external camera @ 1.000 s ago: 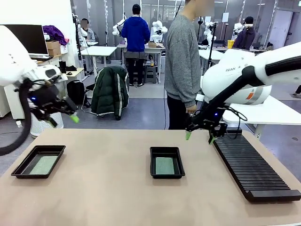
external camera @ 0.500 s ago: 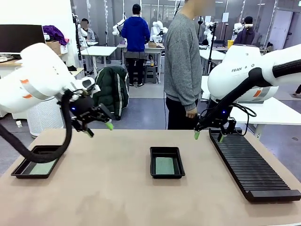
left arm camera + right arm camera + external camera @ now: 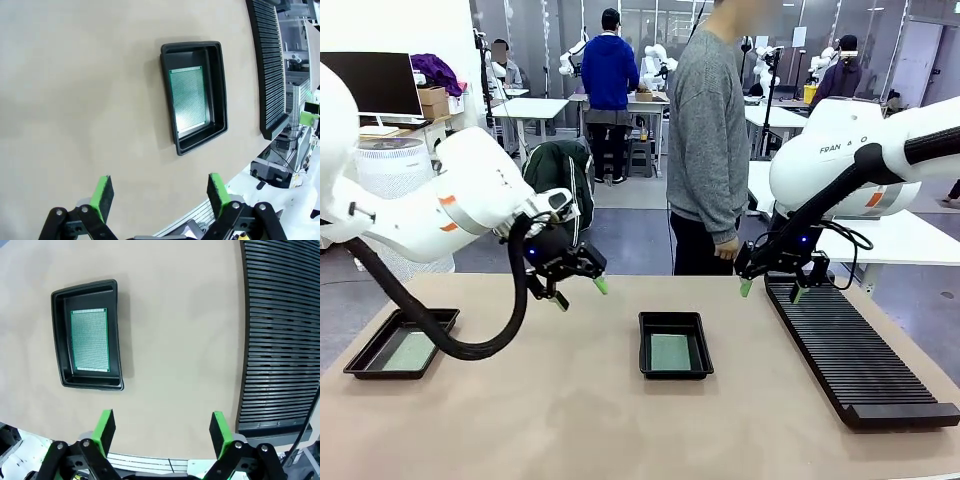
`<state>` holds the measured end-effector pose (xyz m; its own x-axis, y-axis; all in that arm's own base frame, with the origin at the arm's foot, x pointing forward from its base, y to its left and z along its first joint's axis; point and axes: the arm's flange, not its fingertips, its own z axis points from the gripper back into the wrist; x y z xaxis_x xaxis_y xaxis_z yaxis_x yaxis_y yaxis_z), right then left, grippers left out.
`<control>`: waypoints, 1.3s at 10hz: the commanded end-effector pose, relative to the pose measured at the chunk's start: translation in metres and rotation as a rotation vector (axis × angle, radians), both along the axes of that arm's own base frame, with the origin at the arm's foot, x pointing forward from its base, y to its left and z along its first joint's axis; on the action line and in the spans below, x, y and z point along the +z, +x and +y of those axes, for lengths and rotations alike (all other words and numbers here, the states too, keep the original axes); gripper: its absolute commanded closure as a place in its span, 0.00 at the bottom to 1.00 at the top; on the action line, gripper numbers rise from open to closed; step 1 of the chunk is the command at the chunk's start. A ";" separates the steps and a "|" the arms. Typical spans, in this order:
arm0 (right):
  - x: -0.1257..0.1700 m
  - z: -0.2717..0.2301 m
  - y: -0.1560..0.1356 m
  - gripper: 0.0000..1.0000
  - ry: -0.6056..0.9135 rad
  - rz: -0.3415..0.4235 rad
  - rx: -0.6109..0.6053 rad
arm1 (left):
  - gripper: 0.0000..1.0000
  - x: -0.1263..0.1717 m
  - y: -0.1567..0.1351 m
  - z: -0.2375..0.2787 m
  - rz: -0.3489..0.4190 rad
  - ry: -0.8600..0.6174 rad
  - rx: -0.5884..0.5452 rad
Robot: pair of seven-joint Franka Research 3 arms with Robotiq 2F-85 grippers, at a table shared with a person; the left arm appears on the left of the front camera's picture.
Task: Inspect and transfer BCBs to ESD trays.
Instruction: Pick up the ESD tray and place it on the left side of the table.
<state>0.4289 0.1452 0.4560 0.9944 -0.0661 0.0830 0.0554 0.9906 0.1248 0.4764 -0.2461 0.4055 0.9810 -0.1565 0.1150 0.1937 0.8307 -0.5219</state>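
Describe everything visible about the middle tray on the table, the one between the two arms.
The middle tray is a shallow black rectangular tray, plastic by its look, with a raised flared rim and rounded corners. It sits flat on the tan table, its long side running away from the robot. One green circuit board, speckled and slightly smaller than the floor, lies flat inside it. Nothing else touches the tray; both grippers hang above the table, apart from it, and the slotted rack lies off to its right.

A long black ribbed rack lay on my beige tabletop; a grey-sweatered person stood beyond.
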 end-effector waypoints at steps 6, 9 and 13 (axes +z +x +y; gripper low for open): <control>0.000 0.004 -0.001 0.00 -0.002 0.001 -0.006 | 0.00 -0.042 0.004 -0.079 -0.001 0.016 0.156; 0.000 0.004 -0.001 0.00 -0.002 0.001 -0.006 | 0.00 -0.055 0.000 -0.114 -0.050 0.128 0.210; 0.000 0.004 -0.001 0.00 -0.002 0.001 -0.006 | 0.00 -0.062 0.008 -0.150 -0.077 0.243 0.240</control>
